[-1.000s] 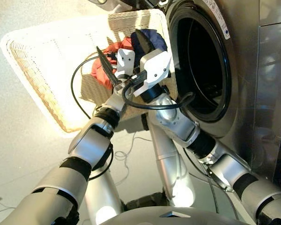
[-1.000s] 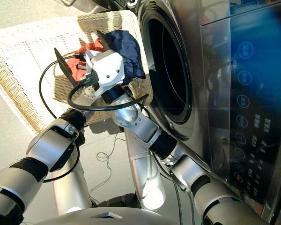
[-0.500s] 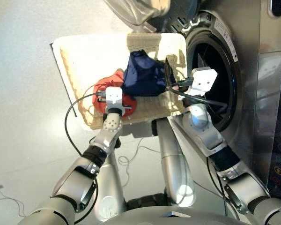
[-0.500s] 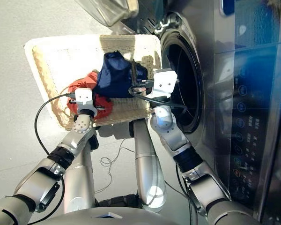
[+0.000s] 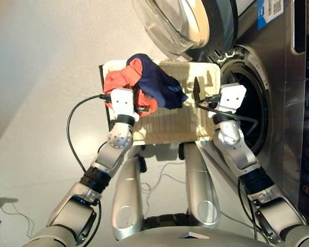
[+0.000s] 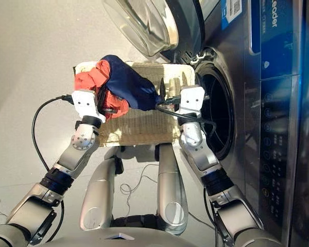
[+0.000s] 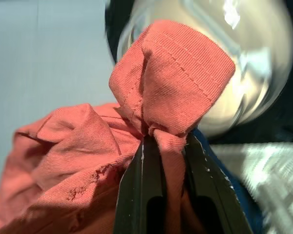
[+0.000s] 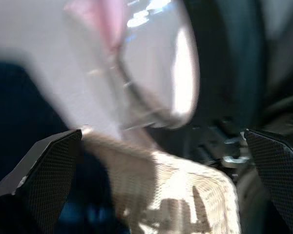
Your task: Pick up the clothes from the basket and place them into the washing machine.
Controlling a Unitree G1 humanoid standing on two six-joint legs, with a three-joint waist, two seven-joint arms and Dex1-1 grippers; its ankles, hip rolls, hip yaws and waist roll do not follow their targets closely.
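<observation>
Since half a second ago the left gripper [image 5: 139,103] has lifted a bunch of the ribbed coral red garment [image 5: 124,82] off the weave, and the right gripper [image 5: 203,95] now hangs over the basket's end nearest the machine rather than at the porthole.

Head views: the shallow cream-white woven basket [image 6: 144,128], rectangular with rounded corners and a low rim, lies on the pale floor [image 5: 36,103] just beside the dark grey front-loading washing machine [image 6: 237,144]. Its round glass door [image 5: 172,25], clear and glossy with a dark rim, stands open above the basket, and the round porthole [image 5: 250,110] is dark inside. The coral red garment and the soft, rumpled navy blue garment [image 6: 126,82] are heaped together at the basket's far-left corner, the navy one draped across the red. A black cable [image 5: 74,134] loops from the left wrist.

Left wrist view: two black fingers [image 7: 146,195] are clenched on a folded, stitched hem of the coral red cloth, which bulges above them in a rounded knob.

Right wrist view: two black, fine-textured fingers [image 8: 51,170] stand wide apart, grasping nothing, with the woven basket rim [image 8: 185,195] and blurred glass door between them.
</observation>
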